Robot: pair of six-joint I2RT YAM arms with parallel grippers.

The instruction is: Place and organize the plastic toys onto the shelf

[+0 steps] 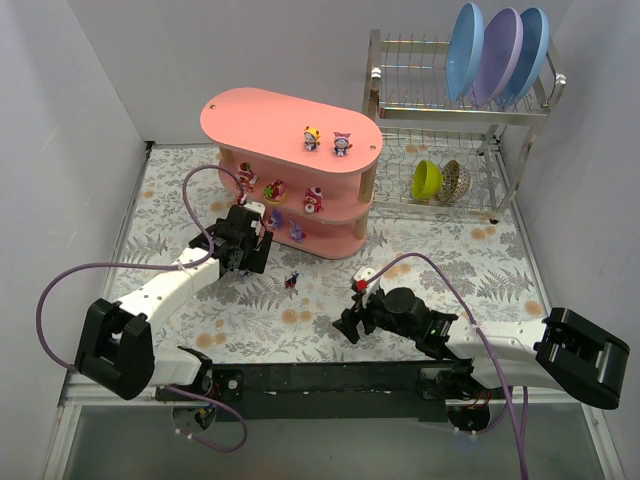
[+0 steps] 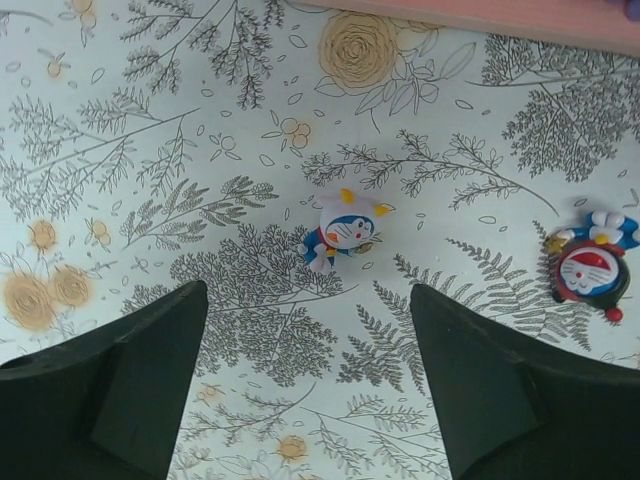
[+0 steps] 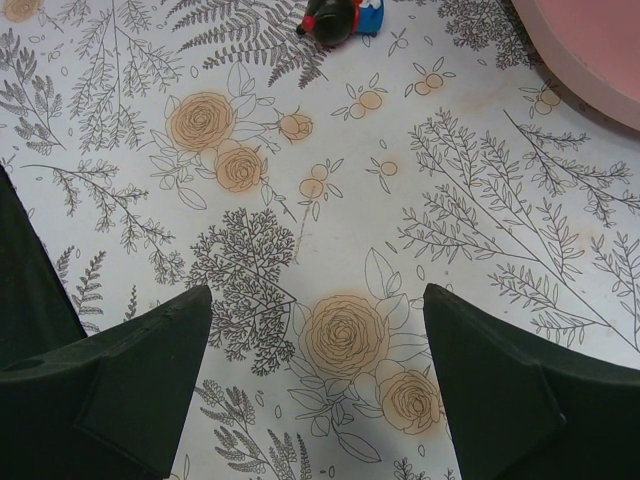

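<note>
Hovering over a pick: left gripper, jaws apart and empty; blue-white toy lying on the tablecloth at its 12 o'clock, shelf beyond. Right gripper also apart, idle. Next, likely: lower, straddle toy, close.

The right tool hangs spread wide above the floral cloth, a toy and the shelf beyond.

Pink three-tier shelf holds figurines on every tier. Blue-white toy and red toy lie tipped on the desk.
</note>
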